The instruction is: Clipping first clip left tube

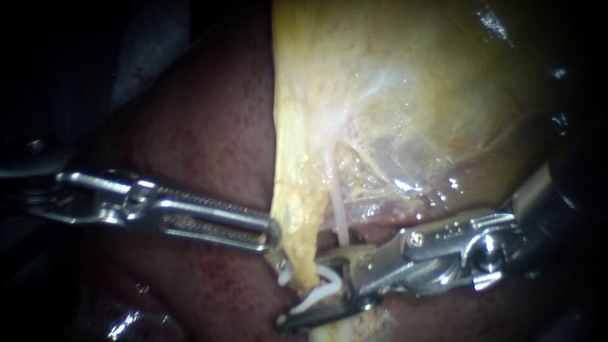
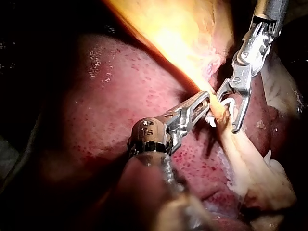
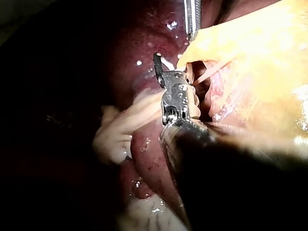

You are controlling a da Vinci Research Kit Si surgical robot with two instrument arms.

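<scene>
My left instrument (image 1: 273, 233) reaches in over the liver, its long jaws shut on the yellow edge of the gallbladder (image 1: 392, 82). That edge narrows downward into the left tube (image 1: 305, 259). My right instrument (image 1: 303, 290) straddles this tube with a white clip (image 1: 323, 282) held between its upper and lower jaw, the clip's arms spread around the tube. The left wrist view shows both: left instrument (image 2: 206, 100) gripping tissue, right instrument (image 2: 227, 113) with the clip (image 2: 228, 102) around the tube (image 2: 224, 118). In the right wrist view the right instrument's jaws (image 3: 161, 65) point up across the tube.
Dark red liver (image 1: 202, 139) lies under and behind both instruments. A thin pale tube (image 1: 339, 218) runs down just right of the clipped one. Pale loose tissue (image 2: 260, 178) trails away below the clip site. Dissected membrane (image 1: 405, 158) glistens above the right instrument.
</scene>
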